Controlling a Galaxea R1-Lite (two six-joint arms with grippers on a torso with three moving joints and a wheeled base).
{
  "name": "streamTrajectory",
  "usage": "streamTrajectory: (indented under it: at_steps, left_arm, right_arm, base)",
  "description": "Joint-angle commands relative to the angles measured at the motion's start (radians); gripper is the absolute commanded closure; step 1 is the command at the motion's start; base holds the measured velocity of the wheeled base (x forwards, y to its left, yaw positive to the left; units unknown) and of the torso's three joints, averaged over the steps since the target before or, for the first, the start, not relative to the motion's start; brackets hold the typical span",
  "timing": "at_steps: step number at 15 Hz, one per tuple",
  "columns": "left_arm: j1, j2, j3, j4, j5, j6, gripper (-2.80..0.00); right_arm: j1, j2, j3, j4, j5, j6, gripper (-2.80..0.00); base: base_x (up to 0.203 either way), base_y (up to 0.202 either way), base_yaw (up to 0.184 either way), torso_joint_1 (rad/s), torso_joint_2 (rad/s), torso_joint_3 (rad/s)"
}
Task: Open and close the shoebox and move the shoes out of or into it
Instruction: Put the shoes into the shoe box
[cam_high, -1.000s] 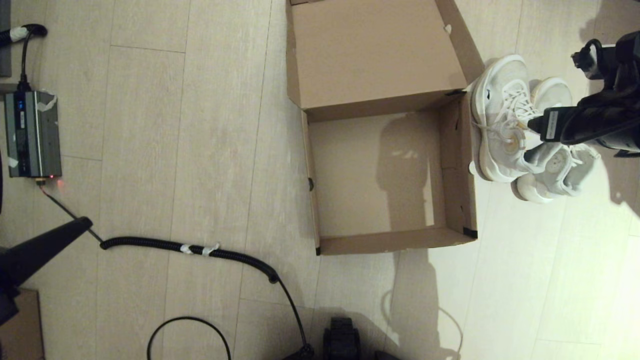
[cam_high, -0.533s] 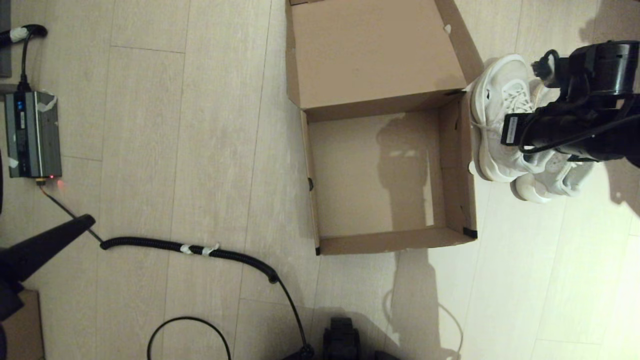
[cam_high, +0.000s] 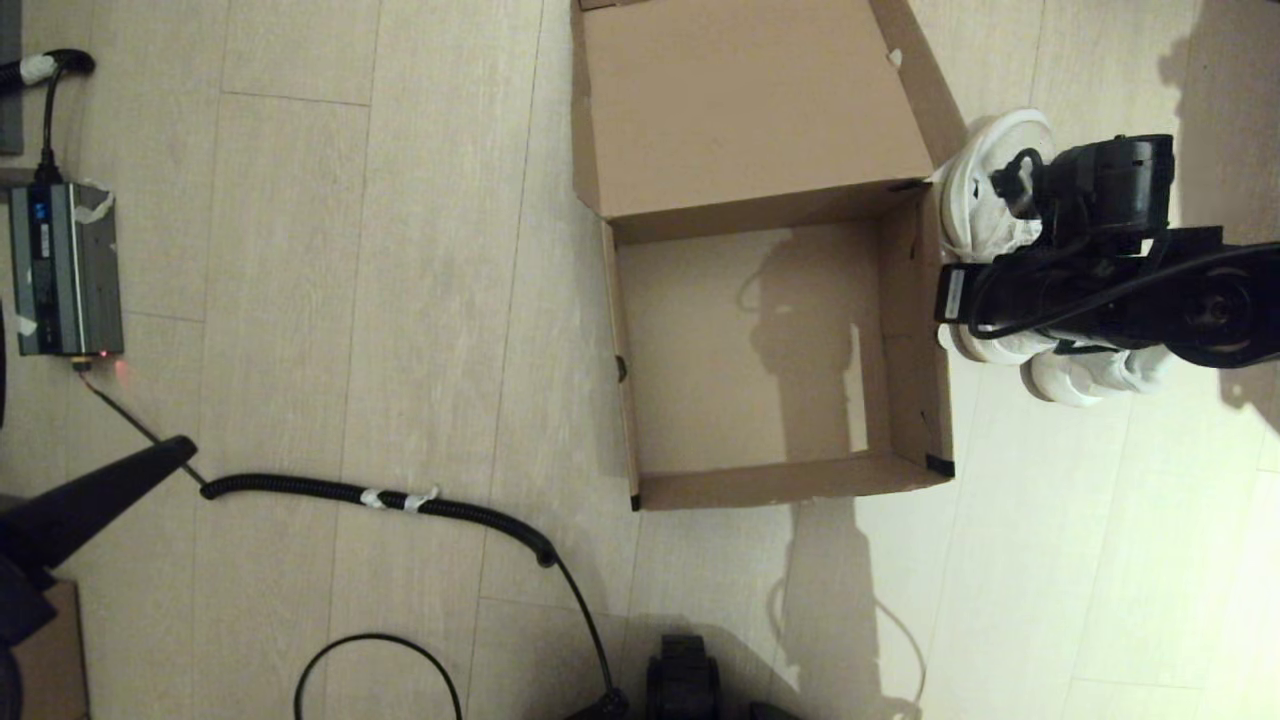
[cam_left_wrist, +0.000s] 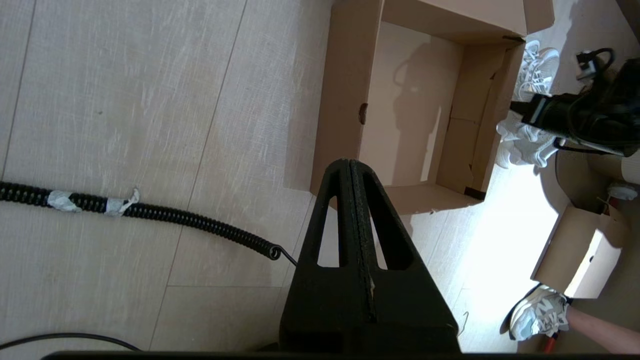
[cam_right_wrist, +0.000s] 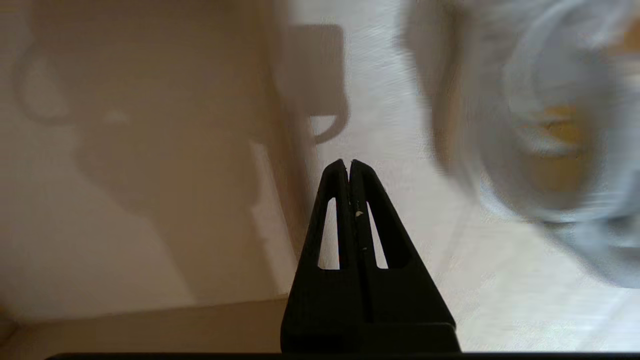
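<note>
Your right gripper (cam_right_wrist: 348, 167), fingers pressed together holding nothing, hung above the white mesh sneakers (cam_high: 985, 210) beside the open brown cardboard shoebox (cam_high: 775, 480); descending unopened, it could knock them aside.

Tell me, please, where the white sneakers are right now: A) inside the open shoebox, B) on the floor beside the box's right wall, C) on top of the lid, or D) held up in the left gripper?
B: the shoes stand on the floor outside the empty shoebox, under the right gripper.
</note>
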Motion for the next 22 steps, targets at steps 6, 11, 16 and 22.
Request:
streamTrajectory:
  at_steps: [6,11,16,22]
  left_arm:
    - [0.001,-0.002,0.004,-0.003,-0.003,-0.003,0.00]
    - [0.001,-0.012,0.014,-0.002,-0.003,-0.004,0.00]
    - [0.004,-0.029,0.014,0.001,-0.001,-0.004,0.00]
    - [0.005,-0.023,0.017,0.001,-0.001,-0.004,0.00]
  right_arm:
    - [0.068,-0.081,0.172,0.000,0.019,0.000,0.00]
    - [0.101,-0.220,0.379,-0.001,0.054,-0.003,0.00]
    - [0.085,-0.196,0.343,-0.012,0.061,-0.004,0.00]
    - [0.085,-0.119,0.341,-0.130,0.085,-0.008,0.00]
  base:
    - [0.000,0.000,0.000,0.000,0.00,0.000]
    - [0.000,0.000,0.000,0.000,0.00,0.000]
    - [0.000,0.000,0.000,0.000,0.00,0.000]
    - [0.000,0.000,0.000,0.000,0.00,0.000]
